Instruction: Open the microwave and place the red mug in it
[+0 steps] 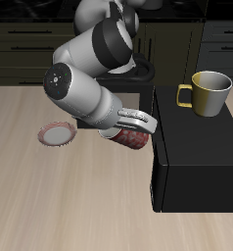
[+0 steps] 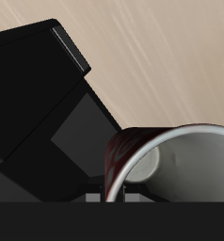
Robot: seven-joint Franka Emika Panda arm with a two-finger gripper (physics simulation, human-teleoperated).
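- One camera sits high up and far off, looking down at the whole worktop [image 1: 30, 186] from the front.
- It faces the robot arm [image 1: 84, 83], with dark cupboards behind it.
- From there you can see the big black microwave [image 1: 197, 162], with a yellow mug [image 1: 209, 93] on top, and a plate [image 1: 58, 133].
- The other camera rides on the arm, right by the tool.
- It looks down from very close, so things look huge.
- The red mug [image 2: 170, 160] fills much of its picture, with the rim toward the camera.
- Both cameras see the red mug [image 1: 131, 139], the microwave [image 2: 48, 104] and some pale worktop [image 2: 161, 56].
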